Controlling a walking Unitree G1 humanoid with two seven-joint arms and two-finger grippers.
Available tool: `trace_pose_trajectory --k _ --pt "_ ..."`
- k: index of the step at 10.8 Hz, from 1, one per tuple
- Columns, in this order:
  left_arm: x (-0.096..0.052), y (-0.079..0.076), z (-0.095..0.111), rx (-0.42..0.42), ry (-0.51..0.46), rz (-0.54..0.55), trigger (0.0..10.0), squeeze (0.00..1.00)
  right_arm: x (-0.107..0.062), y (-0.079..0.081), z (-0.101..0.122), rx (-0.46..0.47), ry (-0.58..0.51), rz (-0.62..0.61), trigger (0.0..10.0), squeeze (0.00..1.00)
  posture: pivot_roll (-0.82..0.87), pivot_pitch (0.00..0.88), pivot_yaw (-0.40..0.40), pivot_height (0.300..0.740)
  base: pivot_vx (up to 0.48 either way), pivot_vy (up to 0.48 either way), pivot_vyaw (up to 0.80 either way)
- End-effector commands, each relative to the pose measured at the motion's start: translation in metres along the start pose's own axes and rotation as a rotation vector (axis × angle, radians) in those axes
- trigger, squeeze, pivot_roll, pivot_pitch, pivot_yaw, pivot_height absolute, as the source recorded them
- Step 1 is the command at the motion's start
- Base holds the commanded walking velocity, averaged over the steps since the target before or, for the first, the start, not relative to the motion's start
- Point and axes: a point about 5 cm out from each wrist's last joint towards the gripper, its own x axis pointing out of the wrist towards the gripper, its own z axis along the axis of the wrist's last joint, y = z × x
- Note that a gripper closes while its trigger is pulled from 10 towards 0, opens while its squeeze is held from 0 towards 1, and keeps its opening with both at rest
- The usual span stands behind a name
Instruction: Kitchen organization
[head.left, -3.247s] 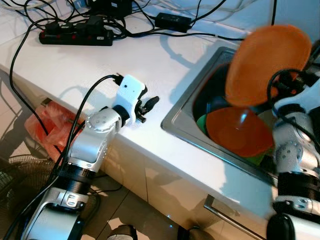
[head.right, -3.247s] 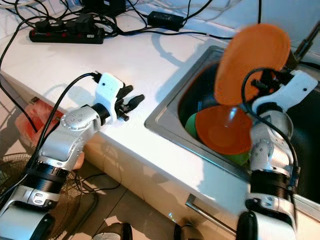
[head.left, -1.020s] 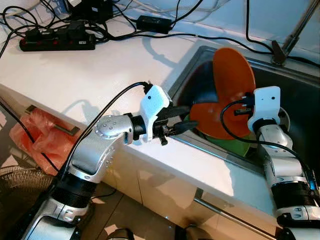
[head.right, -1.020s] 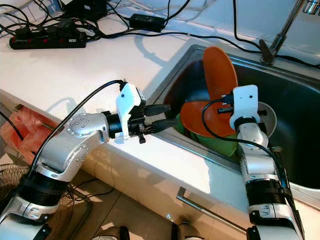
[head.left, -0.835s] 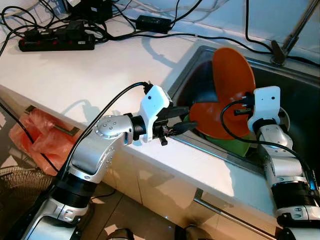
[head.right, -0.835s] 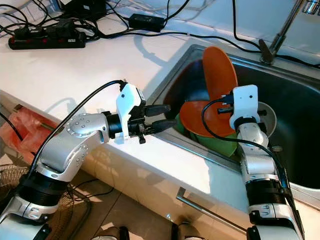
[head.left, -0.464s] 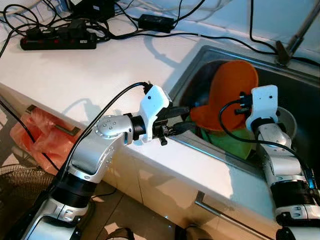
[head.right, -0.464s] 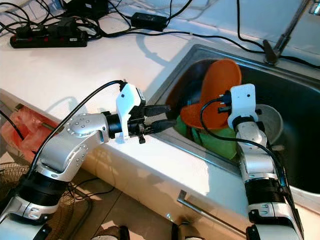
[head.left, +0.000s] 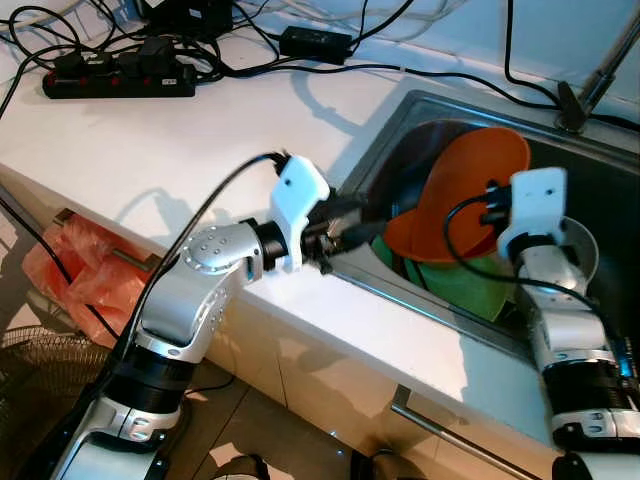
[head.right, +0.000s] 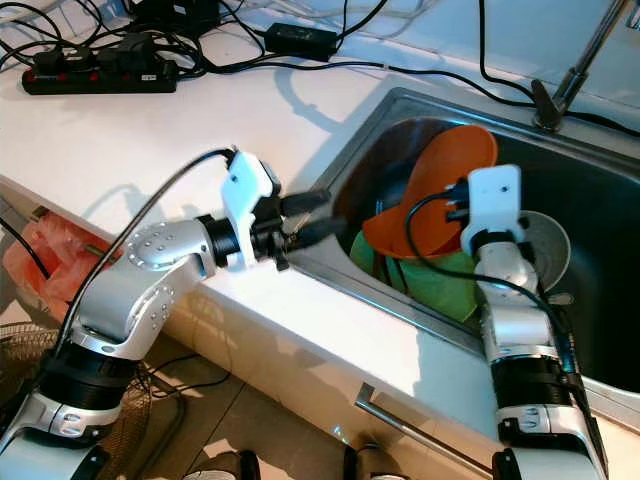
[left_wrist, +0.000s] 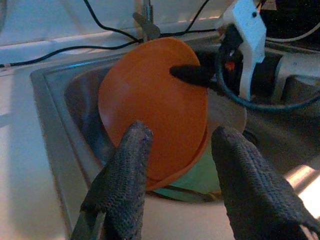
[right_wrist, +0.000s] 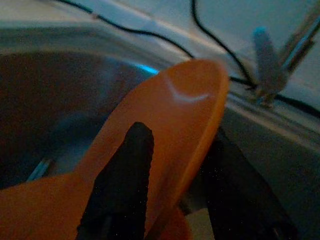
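Note:
An orange plate (head.left: 478, 176) stands tilted in the steel sink (head.left: 404, 302), its lower edge over a second orange plate (head.right: 392, 240) that lies on green dishes (head.left: 482, 290). My right gripper (right_wrist: 175, 165) is open around the tilted plate's rim, one finger (left_wrist: 193, 75) across its face and the other behind it. At the sink's left rim my left gripper (head.left: 362, 220) is open and points at the plates, a short way from them, with nothing between its fingers (left_wrist: 131, 165).
A grey bowl (head.right: 545, 240) sits in the sink behind my right wrist. The faucet (head.left: 590, 80) rises at the back right. A power strip (head.left: 115, 80) and cables lie on the white counter. A red bag (head.left: 75, 270) hangs below the counter's edge.
My right gripper has brought the orange plate down from above the sink and tilted it lower over the stack. My left gripper has moved from the counter to the sink's rim.

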Motion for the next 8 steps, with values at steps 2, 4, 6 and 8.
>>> trace_pose_trajectory --k 2,4,6,8 --pt "0.000 0.002 0.001 0.009 -0.007 0.013 10.0 0.00 0.002 -0.011 0.014 -0.016 -0.042 -0.059 10.0 1.00 0.02 0.138 -0.003 0.740 0.000 0.000 0.00" --pt "0.000 0.002 0.000 0.009 -0.007 0.022 10.0 0.00 0.002 -0.018 0.025 -0.074 -0.098 -0.126 10.0 0.00 0.02 0.138 -0.003 0.740 0.000 0.000 0.00" --pt "0.001 0.003 0.000 0.012 -0.012 0.038 10.0 0.00 0.001 -0.037 0.036 -0.115 -0.151 -0.277 10.0 0.00 0.02 0.137 -0.004 0.740 0.000 0.000 0.00" --pt "0.004 0.007 0.001 0.014 -0.038 0.094 10.0 0.00 -0.001 -0.042 0.046 -0.027 -0.228 -0.313 10.0 0.00 0.01 0.132 -0.004 0.740 0.000 0.000 0.00"
